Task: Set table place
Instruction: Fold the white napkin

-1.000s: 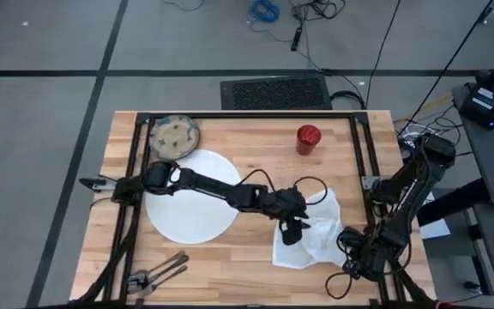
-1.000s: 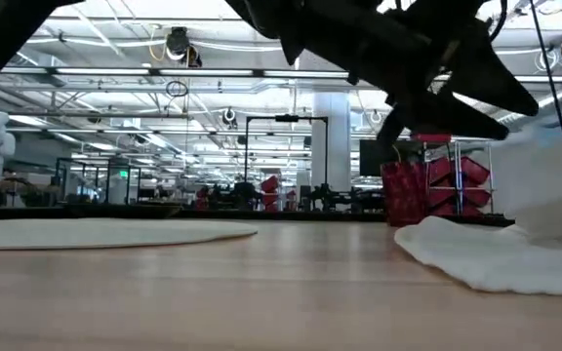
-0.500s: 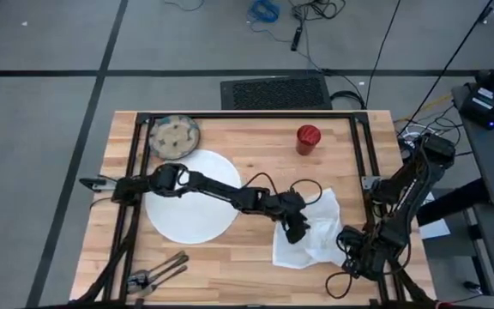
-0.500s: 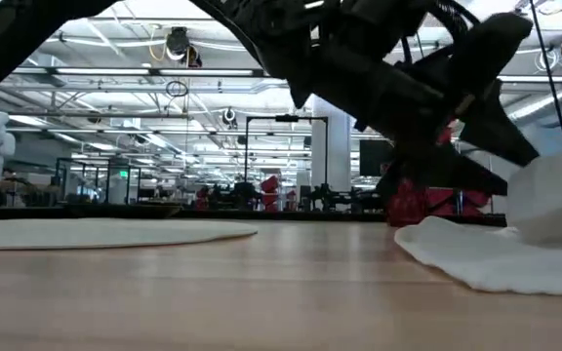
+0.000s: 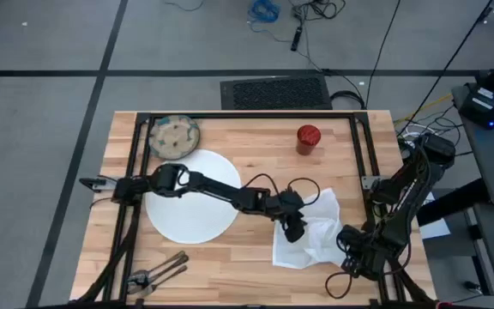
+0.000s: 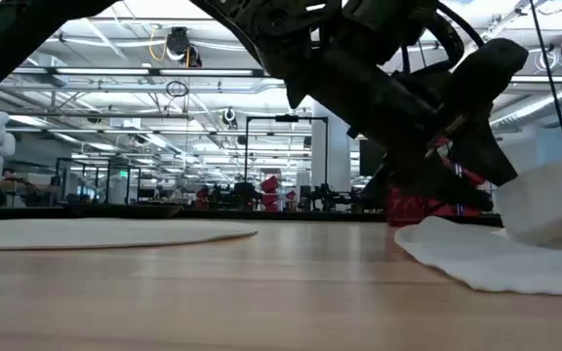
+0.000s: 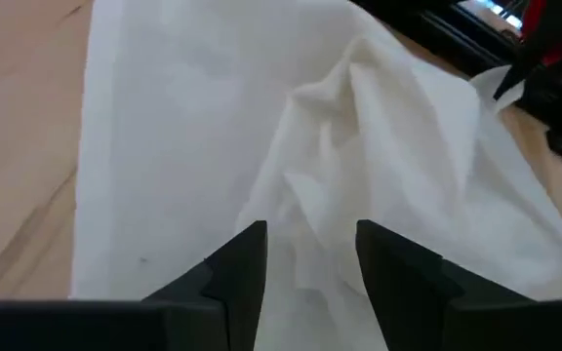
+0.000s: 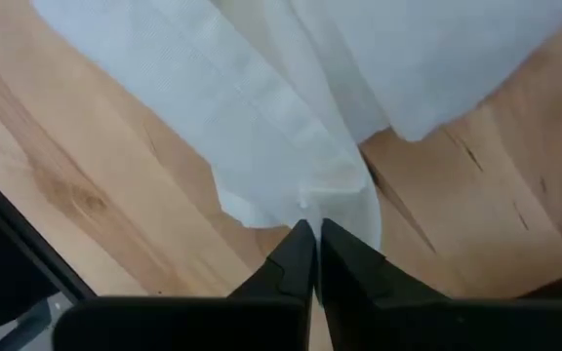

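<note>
On the wooden counter, beside the plate, the left gripper hovers spread over the crumpled napkin; the right gripper pinches its corner, likely anchoring it for straightening.

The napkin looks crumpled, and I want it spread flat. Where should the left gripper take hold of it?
Probably the raised fold in the middle of the napkin, taken from straight above. That ridge stands proud of the flat cloth, and the open left gripper hangs over it. The right gripper pinches a corner.

Left gripper lower, onto napkin.
</note>
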Available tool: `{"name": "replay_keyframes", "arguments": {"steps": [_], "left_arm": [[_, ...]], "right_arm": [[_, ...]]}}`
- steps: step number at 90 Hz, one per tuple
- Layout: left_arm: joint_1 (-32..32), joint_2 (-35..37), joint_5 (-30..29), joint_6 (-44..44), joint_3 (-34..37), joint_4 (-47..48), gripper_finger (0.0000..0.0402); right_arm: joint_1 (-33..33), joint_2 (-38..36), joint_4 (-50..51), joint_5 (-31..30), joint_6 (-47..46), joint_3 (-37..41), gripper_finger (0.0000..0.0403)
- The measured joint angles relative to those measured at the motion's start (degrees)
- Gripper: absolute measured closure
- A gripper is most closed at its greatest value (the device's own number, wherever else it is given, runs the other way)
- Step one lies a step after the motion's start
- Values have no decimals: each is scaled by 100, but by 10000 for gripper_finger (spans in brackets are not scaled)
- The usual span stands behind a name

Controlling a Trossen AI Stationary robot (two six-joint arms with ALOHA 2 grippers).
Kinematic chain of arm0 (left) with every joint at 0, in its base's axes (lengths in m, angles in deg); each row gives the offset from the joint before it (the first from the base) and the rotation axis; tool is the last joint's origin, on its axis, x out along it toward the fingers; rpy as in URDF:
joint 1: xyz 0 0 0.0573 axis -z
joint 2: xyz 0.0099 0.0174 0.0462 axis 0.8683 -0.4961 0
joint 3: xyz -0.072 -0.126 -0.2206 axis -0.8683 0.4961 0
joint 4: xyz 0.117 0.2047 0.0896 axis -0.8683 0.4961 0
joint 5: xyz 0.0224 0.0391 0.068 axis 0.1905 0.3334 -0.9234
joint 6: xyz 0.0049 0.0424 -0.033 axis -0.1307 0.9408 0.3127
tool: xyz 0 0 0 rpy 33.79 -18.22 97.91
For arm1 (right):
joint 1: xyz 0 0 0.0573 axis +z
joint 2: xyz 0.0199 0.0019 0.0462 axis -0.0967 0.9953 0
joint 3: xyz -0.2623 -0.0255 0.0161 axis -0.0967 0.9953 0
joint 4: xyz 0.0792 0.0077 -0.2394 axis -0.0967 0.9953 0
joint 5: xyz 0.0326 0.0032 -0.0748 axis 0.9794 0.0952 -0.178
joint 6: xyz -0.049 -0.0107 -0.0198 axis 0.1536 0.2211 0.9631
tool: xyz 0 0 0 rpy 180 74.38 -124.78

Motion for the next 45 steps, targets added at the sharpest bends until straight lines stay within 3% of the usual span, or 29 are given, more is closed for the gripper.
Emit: {"name": "replay_keyframes", "arguments": {"steps": [17,45], "left_arm": [[33,-128,78,107,0,3,288],[44,-276,181,116,2,-61,393]], "right_arm": [[0,0,2,0,14,0,403],[2,0,27,-14,83,0,403]]}}
